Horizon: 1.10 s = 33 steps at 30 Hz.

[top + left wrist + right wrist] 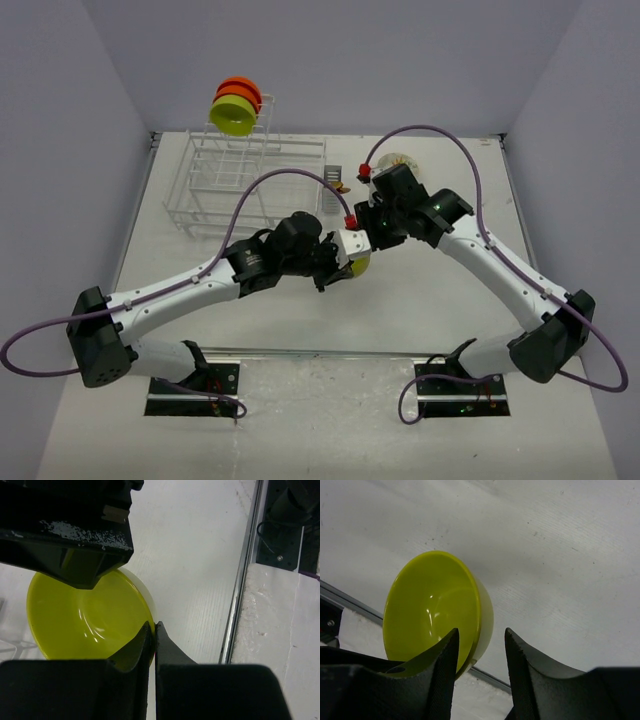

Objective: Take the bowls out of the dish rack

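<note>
A lime-green bowl point(359, 265) hangs tilted above the table's middle between both arms; it also shows in the left wrist view point(85, 615) and the right wrist view point(430, 612). My left gripper point(345, 262) point(152, 625) is shut on its rim. My right gripper point(366, 240) point(481, 632) is open, with one finger inside the bowl and the other outside, straddling the rim. The white wire dish rack point(245, 180) stands at the back left. Its tower holds orange-red bowls point(240, 90) and another lime-green bowl point(232, 117).
A cream bowl point(401, 160) sits on the table at the back, partly hidden behind the right arm. A metal strip point(330, 352) marks the table's near edge. Purple cables loop over both arms.
</note>
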Each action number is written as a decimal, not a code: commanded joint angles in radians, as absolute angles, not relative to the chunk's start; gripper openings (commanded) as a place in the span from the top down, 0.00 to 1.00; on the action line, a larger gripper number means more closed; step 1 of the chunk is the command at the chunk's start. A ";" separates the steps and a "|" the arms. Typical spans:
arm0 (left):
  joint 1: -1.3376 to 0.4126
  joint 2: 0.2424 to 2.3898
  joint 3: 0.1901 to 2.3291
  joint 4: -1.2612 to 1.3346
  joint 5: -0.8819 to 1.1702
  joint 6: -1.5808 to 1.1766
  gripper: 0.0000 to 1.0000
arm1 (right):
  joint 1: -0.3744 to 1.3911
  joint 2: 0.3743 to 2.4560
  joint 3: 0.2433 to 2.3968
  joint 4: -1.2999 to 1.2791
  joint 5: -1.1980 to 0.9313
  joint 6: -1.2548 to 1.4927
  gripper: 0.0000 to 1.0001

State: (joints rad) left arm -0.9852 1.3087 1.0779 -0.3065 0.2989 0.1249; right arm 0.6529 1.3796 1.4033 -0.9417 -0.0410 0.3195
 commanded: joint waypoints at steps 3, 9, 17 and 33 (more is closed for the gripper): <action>-0.989 1.338 1.126 -0.307 0.250 0.164 1.00 | 0.670 1.430 1.390 -0.922 -0.049 0.298 0.64; -0.989 1.321 1.127 -0.304 0.194 0.152 1.00 | 0.673 1.416 1.370 -0.849 -0.121 0.302 0.98; -0.989 1.286 1.118 -0.279 0.058 0.085 0.57 | 0.664 1.375 1.310 -0.704 -0.130 0.388 1.00; -0.991 0.905 1.098 -0.517 -0.474 -0.371 0.00 | 0.140 1.195 0.888 -0.256 0.058 0.745 1.00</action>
State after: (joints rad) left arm -0.9932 0.9565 1.0851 -0.4004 -0.2909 -0.2268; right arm 0.1986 1.2331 0.9169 -0.4088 -0.0265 0.6361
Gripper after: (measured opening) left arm 0.996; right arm 0.028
